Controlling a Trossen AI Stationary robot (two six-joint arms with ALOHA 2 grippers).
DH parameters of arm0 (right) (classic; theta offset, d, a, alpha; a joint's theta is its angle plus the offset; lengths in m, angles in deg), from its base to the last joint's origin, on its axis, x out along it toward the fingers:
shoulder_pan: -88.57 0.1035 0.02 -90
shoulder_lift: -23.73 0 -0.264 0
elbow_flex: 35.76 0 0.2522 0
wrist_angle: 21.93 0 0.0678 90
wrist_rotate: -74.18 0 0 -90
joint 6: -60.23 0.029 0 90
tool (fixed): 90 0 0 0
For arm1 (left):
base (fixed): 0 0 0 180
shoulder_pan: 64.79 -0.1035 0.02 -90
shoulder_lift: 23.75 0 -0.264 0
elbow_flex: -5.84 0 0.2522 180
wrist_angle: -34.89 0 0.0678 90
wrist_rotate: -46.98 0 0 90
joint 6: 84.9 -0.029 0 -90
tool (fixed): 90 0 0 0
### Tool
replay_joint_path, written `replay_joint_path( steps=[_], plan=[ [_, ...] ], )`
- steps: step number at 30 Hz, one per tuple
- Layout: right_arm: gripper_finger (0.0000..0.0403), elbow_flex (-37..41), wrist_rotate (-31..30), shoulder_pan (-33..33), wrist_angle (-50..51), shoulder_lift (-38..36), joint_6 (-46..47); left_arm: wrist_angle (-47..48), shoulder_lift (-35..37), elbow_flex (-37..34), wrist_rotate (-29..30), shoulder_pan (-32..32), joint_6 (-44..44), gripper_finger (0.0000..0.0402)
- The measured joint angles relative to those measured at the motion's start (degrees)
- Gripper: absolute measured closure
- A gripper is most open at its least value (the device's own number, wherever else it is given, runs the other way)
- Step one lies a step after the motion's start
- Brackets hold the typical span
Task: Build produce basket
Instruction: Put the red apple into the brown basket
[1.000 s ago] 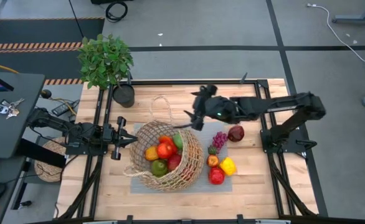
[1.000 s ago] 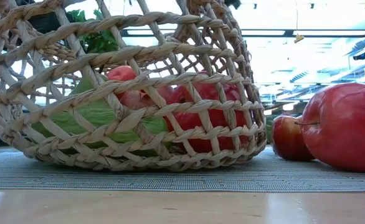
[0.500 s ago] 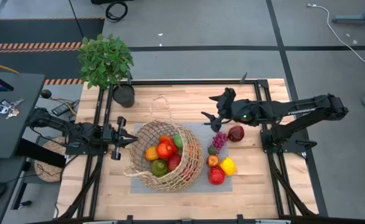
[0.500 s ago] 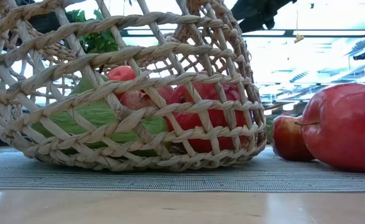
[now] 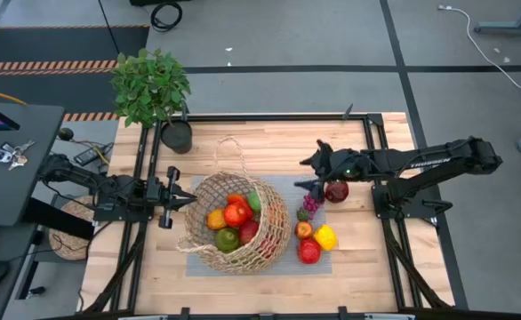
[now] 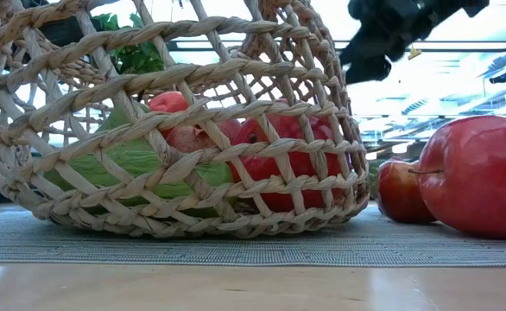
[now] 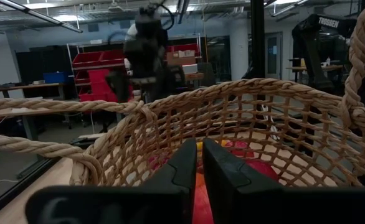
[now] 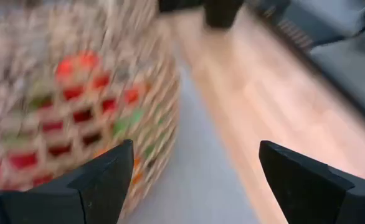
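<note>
Basket: the large tan wicker basket (image 5: pixel 236 222) sits mid-table on a grey mat (image 5: pixel 332 260), its loose weave filling most of the low view (image 6: pixel 175 130). One thin looped handle (image 5: pixel 228 153) lies toward the far side of the table.

Produce in basket: red, orange, yellow and green pieces (image 5: pixel 234 215) lie piled inside. Through the weave the low view shows a green piece (image 6: pixel 136 164) and red ones (image 6: pixel 279 164).

Produce outside: on the mat to the basket's right lie purple grapes (image 5: pixel 313 201), a dark red fruit (image 5: pixel 337 190), a small orange-red piece (image 5: pixel 304 229), a yellow piece (image 5: pixel 325 237) and a red one (image 5: pixel 308 252). In the low view, two red apples (image 6: pixel 482 177) rest on the mat right of the basket.

Left gripper: the left gripper (image 5: pixel 188 202) reaches in from the table's left edge, fingers pressed together at the basket's left rim. Its wrist view shows the closed fingers (image 7: pixel 198 171) just at the woven rim (image 7: pixel 189 99), no fruit between them; whether they pinch the wicker cannot be told.

Right gripper: the right gripper (image 5: pixel 306 186) hangs over the mat, just above the grapes and beside the dark red fruit. Its fingers (image 8: pixel 104 177) are spread wide with nothing between them; the basket shows blurred beyond. In the low view it appears dark, above the basket's right shoulder (image 6: pixel 378 43).

Surroundings: a potted leafy plant (image 5: pixel 150 86) stands at the table's far-left corner.
</note>
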Motion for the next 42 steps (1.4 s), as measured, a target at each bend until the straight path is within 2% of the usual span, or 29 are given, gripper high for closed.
replay_joint_path(
  steps=[4,8,15,22,30,42],
  plan=[
    [0.0054,2.1,4.2,0.1,2.5,1.2,-1.7,0.0,0.0,0.0,0.0,0.0,0.0,0.0368],
    [0.0054,2.1,1.8,-0.3,12.0,1.8,-1.9,0.0,0.0,0.0,0.0,0.0,0.0,0.0373],
    [0.0039,2.1,-0.4,-3.1,24.0,1.7,5.3,0.0,0.0,0.0,0.0,0.0,0.0,0.0368],
    [0.0014,2.1,-0.2,-4.7,23.4,1.7,6.1,0.0,0.0,0.0,0.0,0.0,0.0,0.0370],
    [0.0010,2.1,-0.1,-4.9,27.9,1.7,8.9,0.0,0.0,0.0,0.0,0.0,0.0,0.0369],
    [0.0013,-0.9,1.4,-7.1,37.8,1.7,22.8,0.0,0.0,0.0,0.0,0.0,0.0,0.0374]
  ],
)
